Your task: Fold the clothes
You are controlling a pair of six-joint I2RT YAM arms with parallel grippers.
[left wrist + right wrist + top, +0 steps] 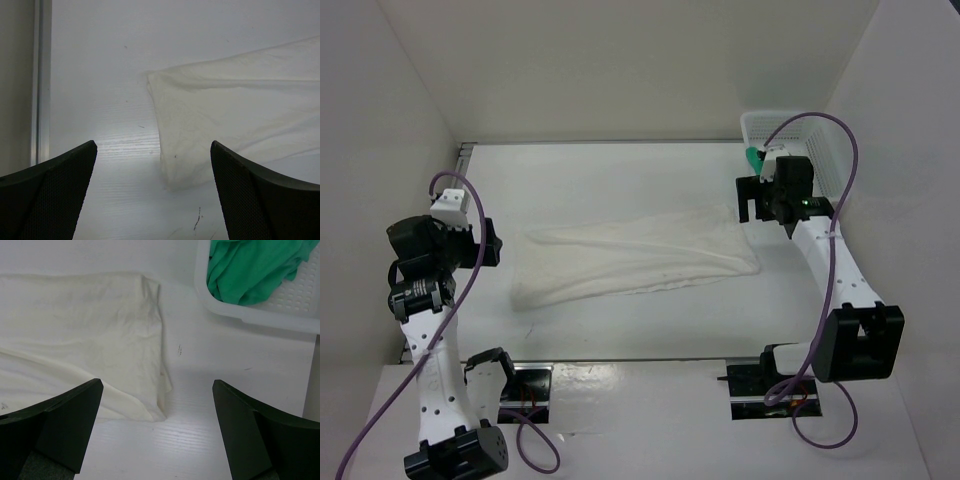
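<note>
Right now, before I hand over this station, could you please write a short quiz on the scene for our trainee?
1. True or false: the left tool and the right tool are both open, and neither holds the white garment.
2. Where does the green cloth lie? A) on the white garment B) in the white mesh basket C) in the left tool
3. Which tool hangs nearer the basket?
Key: 1 true; 2 B; 3 the right tool.
</note>
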